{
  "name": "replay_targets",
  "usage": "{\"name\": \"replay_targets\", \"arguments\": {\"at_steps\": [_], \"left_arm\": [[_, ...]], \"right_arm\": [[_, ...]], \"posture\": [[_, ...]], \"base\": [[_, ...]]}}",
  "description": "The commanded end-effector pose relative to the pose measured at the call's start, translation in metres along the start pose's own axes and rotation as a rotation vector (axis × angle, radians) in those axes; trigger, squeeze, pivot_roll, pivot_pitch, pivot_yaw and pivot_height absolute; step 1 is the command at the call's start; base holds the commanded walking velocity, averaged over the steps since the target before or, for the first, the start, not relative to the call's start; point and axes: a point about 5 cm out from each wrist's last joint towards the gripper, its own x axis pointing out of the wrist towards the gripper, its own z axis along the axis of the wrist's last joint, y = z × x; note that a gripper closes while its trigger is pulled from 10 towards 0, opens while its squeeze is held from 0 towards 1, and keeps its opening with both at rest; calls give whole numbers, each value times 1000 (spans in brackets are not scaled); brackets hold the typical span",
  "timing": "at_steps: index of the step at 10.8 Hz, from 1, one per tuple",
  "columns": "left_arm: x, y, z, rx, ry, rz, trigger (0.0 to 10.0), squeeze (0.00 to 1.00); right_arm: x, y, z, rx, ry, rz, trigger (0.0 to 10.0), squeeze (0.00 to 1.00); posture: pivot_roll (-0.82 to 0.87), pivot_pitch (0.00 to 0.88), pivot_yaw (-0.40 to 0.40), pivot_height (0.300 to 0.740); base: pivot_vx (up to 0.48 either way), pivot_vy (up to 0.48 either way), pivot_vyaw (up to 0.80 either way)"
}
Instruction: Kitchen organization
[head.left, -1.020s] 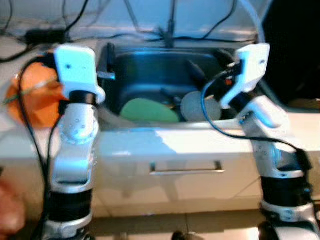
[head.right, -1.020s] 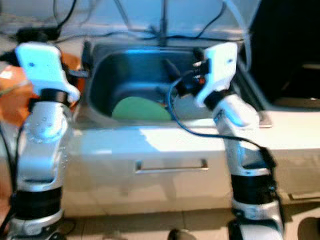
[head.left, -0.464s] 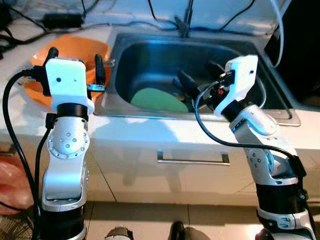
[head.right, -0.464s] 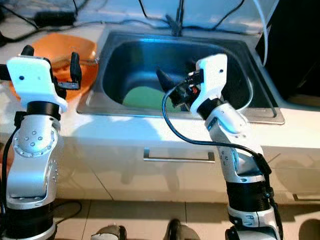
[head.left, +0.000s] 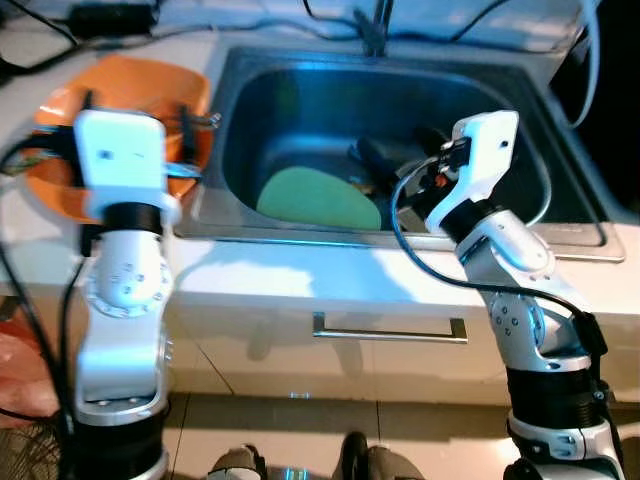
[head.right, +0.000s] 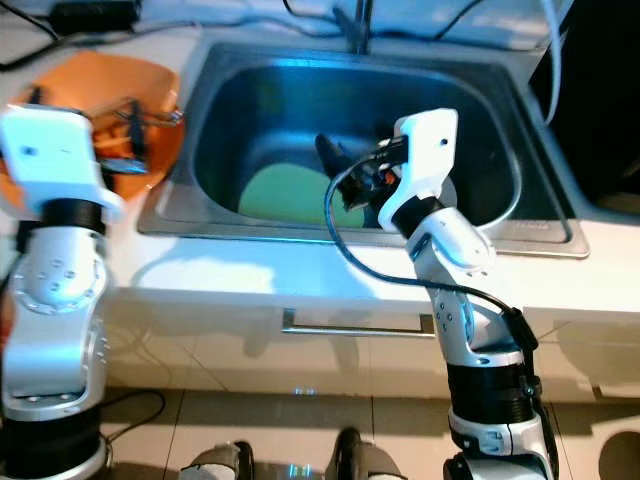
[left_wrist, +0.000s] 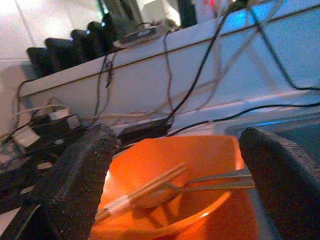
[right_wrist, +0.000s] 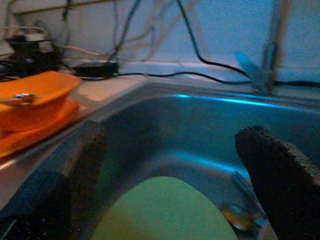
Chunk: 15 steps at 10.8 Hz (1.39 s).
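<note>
Sink (head.left: 300, 110) back half free (green plate (head.left: 318, 198), utensils (head.left: 385, 160) crowd front).

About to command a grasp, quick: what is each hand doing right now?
Left hand: open, empty, aimed at the orange bowl.
Right hand: open, empty, over the sink above the green plate.

Black cables (left_wrist: 210, 70) trail along the white wall (left_wrist: 150, 85).

Bluish dim light, bright glare on counter, left arm motion-blurred.
</note>
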Motion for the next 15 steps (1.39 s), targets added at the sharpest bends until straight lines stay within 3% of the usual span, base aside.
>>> {"name": "replay_targets", "arguments": {"at_steps": [1, 3, 5, 8, 12, 15], "left_arm": [[0, 8, -2, 42, 5, 49, 10000, 0], [1, 18, -11, 72, 43, 109, 10000, 0], [6, 24, -16, 73, 67, 152, 10000, 0], [9, 20, -15, 10, 65, 132, 10000, 0], [14, 19, -11, -1, 57, 116, 10000, 0], [14, 19, -12, -4, 63, 108, 10000, 0]], "right_arm": [[0, -6, 3, 4, -5, -22, 10000, 0], [0, -4, -1, 42, 29, -1, 10000, 0], [-5, 15, 0, 61, 38, 162, 10000, 0], [-2, 12, 2, 68, 23, 124, 10000, 0], [-1, 5, 9, 71, -26, 58, 10000, 0], [-2, -1, 10, 65, -38, 7, 10000, 0]], "posture": [[97, 226, -45, 740], [91, 217, -48, 740], [87, 208, -47, 740], [91, 204, -39, 740], [92, 204, -25, 740], [93, 207, -22, 740]], "base": [[0, 0, 0], [0, 0, 0], [0, 0, 0], [0, 0, 200], [0, 0, 0], [0, 357, 0]]}}
